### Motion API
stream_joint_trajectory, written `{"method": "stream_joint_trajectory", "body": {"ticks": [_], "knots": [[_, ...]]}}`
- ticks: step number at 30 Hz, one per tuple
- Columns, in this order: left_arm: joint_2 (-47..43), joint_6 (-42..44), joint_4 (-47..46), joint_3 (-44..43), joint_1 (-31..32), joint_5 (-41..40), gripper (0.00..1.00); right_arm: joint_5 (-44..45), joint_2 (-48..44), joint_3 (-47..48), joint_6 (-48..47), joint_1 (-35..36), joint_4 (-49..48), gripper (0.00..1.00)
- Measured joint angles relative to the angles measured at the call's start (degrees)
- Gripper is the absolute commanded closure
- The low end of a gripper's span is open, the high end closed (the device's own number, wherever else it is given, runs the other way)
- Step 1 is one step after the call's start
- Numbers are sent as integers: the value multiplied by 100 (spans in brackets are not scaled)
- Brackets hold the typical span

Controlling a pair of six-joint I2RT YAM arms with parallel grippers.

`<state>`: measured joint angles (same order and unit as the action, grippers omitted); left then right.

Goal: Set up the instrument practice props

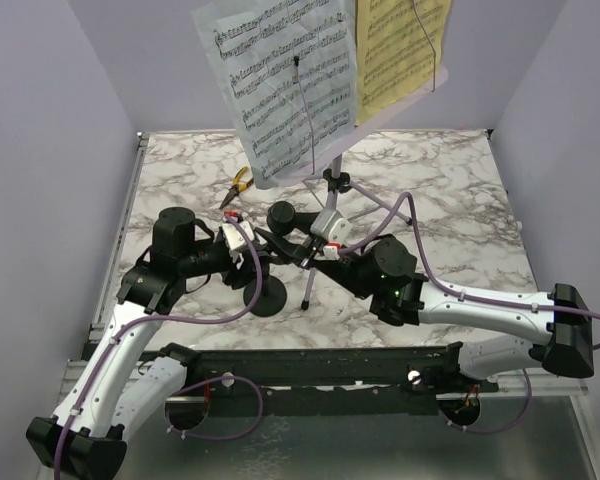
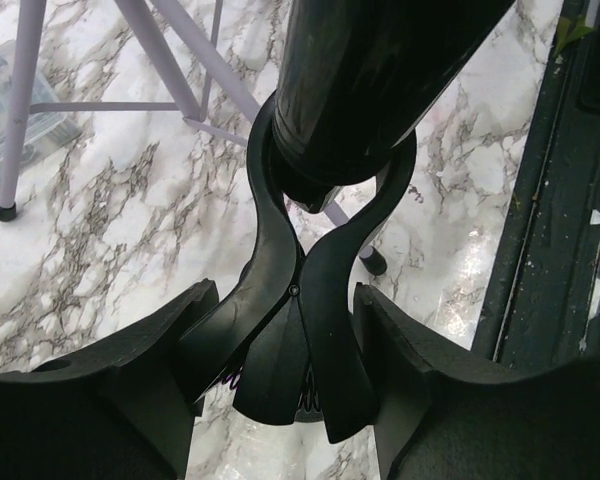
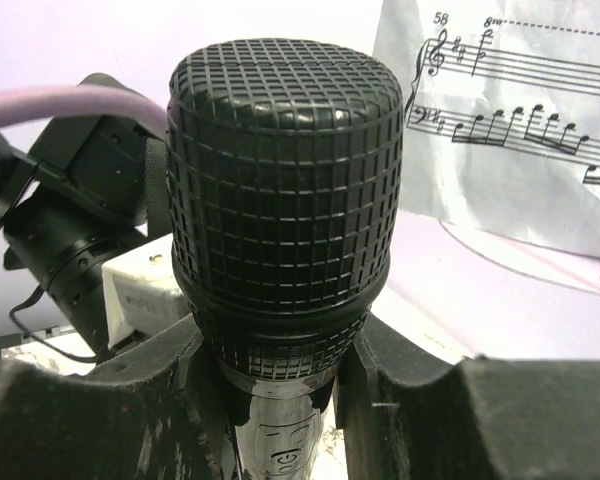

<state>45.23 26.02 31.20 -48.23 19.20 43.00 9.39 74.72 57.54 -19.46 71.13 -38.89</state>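
Observation:
The lilac music stand (image 1: 398,108) is up at the back on its thin tripod (image 1: 373,204), with a white page (image 1: 280,80) and a yellow page (image 1: 400,45) on it. My left gripper (image 1: 247,250) is shut on the forked clip (image 2: 298,290) of the short black mic stand, whose round base (image 1: 267,300) rests on the table. My right gripper (image 1: 300,240) is shut on the black microphone (image 1: 280,216) just below its grille head (image 3: 280,170). The microphone's tail end is at the clip's fork. The microphone also shows in the left wrist view (image 2: 300,385) and in the right wrist view (image 3: 280,410).
Yellow-handled pliers (image 1: 238,183) lie on the marble table (image 1: 460,200) left of the tripod. A clear plastic box (image 2: 10,110) lies behind a tripod leg (image 2: 25,100). A dark rail (image 1: 320,365) runs along the near edge.

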Motion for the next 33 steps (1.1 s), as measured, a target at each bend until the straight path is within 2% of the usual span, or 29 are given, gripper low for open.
{"method": "stream_joint_trajectory", "body": {"ticks": [7,8,10,13,17,19,20,21,22,33], "knots": [[-15,-111,-28,61,28,269,100,-334,-240,-365,22,-11,-107,100],[-26,-136,-44,85,28,286,96,-354,-238,-367,22,-17,-105,100],[-48,-195,-83,129,26,291,84,-391,-212,-367,37,-39,-103,100],[-87,-313,-164,210,15,286,54,-413,-157,-345,98,-76,-92,100],[-190,-511,-256,378,-2,280,43,-444,-122,-343,223,-114,-44,100],[-264,-592,-295,476,-2,284,22,-472,-118,-343,282,-114,17,100],[-297,-625,-304,522,-2,286,19,-479,-111,-343,308,-114,46,100],[-310,-682,-295,544,-2,310,8,-479,-109,-343,313,-116,83,100],[-313,-752,-295,553,0,348,3,-490,-107,-341,306,-131,168,100],[-195,-975,-514,553,4,640,1,-772,79,-321,291,-120,439,100]]}}
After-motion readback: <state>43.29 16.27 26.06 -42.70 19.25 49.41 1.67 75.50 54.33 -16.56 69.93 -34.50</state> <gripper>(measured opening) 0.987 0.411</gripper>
